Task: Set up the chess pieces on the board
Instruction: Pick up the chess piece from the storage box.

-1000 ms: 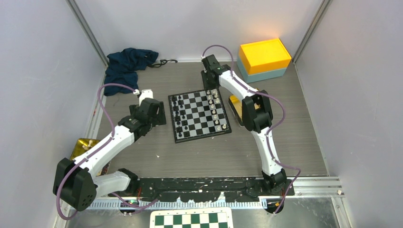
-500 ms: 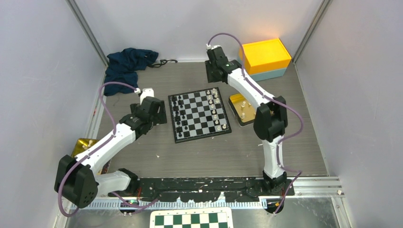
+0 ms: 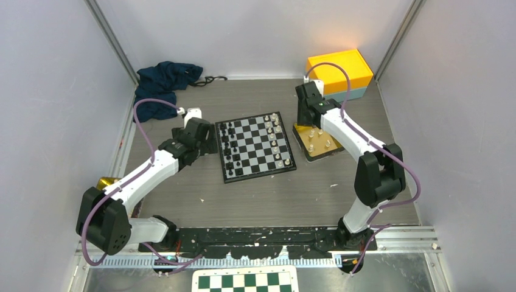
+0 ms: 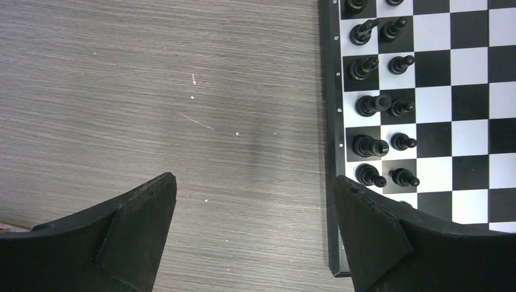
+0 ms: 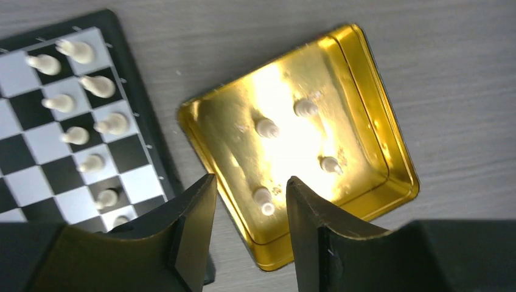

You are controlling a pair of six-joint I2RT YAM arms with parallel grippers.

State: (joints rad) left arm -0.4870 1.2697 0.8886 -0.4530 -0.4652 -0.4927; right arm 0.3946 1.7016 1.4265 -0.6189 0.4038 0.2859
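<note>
Chess pieces [image 5: 266, 128] lie in the gold tin [image 5: 356, 85] beneath the empty, narrowly parted right pincer [image 5: 249, 182].

Pale grey walls [image 3: 48, 91] enclose a grey wood-grain tabletop [image 3: 274, 201].

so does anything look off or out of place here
Four cream-white chess pieces sit in the gold square tin right of the small black-and-white chessboard, instead of on it. The board also lies slightly askew on the grey table. Nothing looks spilled or broken.
</note>
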